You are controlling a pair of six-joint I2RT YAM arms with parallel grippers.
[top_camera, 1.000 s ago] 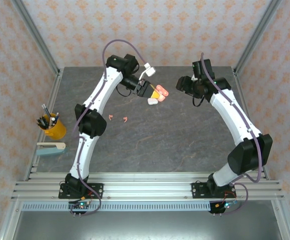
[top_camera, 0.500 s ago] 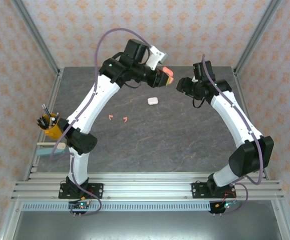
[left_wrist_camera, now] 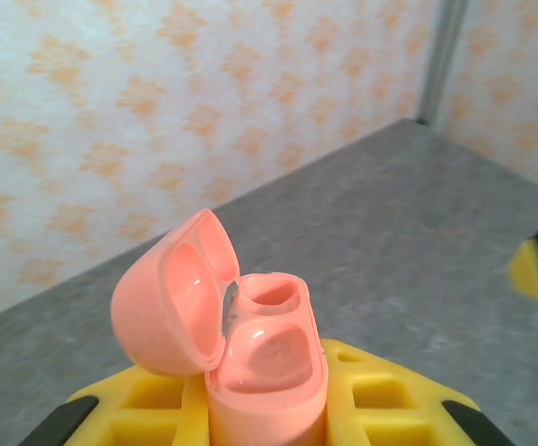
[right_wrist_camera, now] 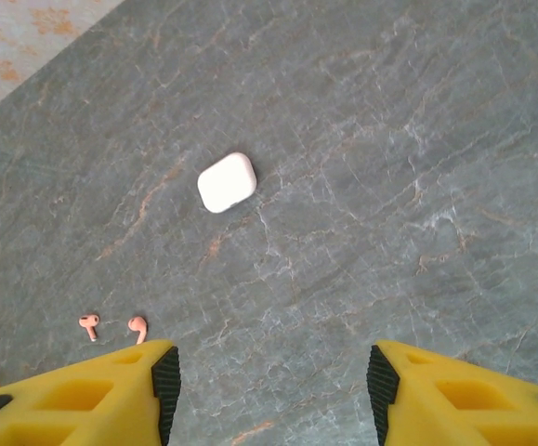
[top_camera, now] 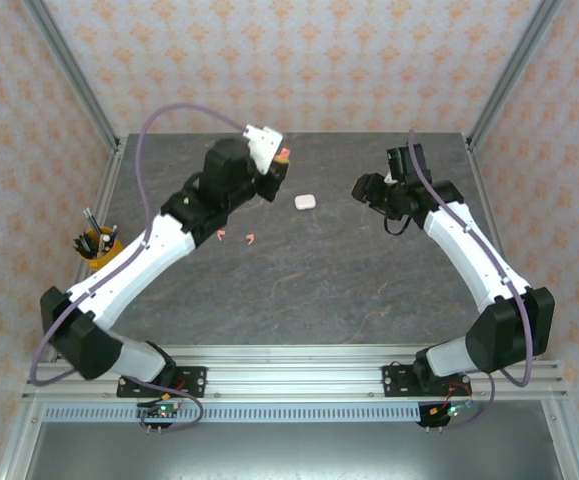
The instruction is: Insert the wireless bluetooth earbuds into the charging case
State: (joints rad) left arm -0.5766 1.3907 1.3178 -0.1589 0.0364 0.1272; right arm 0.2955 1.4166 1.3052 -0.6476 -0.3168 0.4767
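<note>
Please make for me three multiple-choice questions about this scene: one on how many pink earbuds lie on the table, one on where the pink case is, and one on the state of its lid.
1. How many pink earbuds lie on the table?
A) none B) two C) four

2. Where is the pink case?
A) lying on the table B) on the floor below the table C) between the fingers of the left gripper

3. The lid of the pink case is:
A) open B) shut C) broken off

Answers:
1 B: the right wrist view shows a pair close together on the grey surface.
2 C: in the left wrist view the yellow fingers clamp its base, above the table.
3 A: the lid is tilted back and both wells inside are bare.
</note>
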